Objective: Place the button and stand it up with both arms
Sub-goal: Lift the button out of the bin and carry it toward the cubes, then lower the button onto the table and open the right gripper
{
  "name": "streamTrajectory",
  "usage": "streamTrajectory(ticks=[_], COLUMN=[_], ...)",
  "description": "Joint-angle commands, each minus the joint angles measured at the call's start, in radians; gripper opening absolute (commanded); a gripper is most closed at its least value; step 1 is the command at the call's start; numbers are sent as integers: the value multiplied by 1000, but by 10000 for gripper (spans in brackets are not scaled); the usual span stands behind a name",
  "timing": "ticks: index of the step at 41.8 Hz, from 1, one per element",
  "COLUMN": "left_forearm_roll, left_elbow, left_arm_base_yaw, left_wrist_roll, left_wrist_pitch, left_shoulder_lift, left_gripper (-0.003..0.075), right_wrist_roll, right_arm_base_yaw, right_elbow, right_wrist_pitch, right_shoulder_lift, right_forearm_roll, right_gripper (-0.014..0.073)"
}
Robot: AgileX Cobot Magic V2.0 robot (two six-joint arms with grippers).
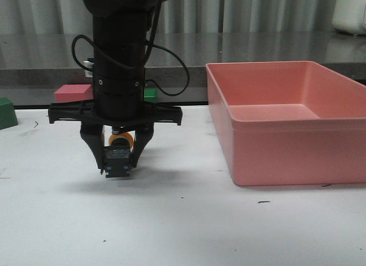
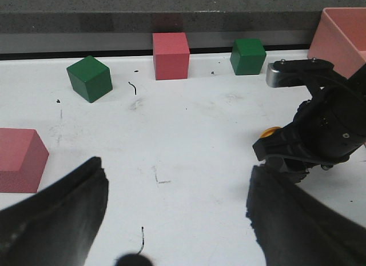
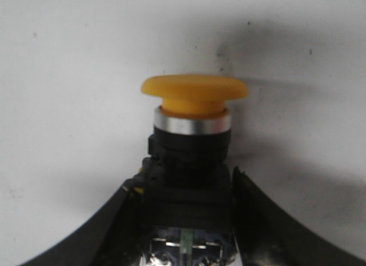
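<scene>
Front view: right gripper [image 1: 118,161] clamps the button [image 1: 119,153] by its base, just above the tabletop [image 1: 189,220]; left wrist view: left gripper [image 2: 174,211] wide, empty; right wrist view: cap points sideways; releasing now risks it rolling, not standing.

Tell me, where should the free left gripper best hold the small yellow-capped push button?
Probably on the black collar below the yellow-capped push button's cap, coming from the side: the right gripper already clamps the blocky base, and the rounded cap looks slippery. The left gripper is open.
</scene>
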Motion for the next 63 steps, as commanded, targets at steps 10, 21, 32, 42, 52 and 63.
streamTrajectory(ticks=[10, 21, 32, 42, 52, 63], left_forearm_roll=[-7, -7, -7, -7, -7, -7], left_elbow=[-27, -27, -27, -27, -27, -27], left_arm_base_yaw=[-6, -6, -6, -6, -6, -6], left_wrist_roll=[0, 0, 0, 0, 0, 0], left_wrist_pitch=[-72, -72, -72, -72, -72, -72], left_shoulder_lift=[8, 8, 8, 8, 8, 8], left_gripper=[490, 490, 490, 490, 490, 490], right_wrist_roll=[87, 87, 87, -18, -269, -476], right_arm_base_yaw=[-1, -1, -2, -2, 56, 67], right_elbow=[-34, -34, -44, -88, -69, 179], right_wrist_pitch=[-16, -17, -21, 19, 71, -4], right_shoulder_lift=[-55, -46, -46, -91, -257, -527], right_forearm_roll=[-68, -64, -64, -68, -175, -179], right_gripper=[302, 391, 504, 504, 504, 504])
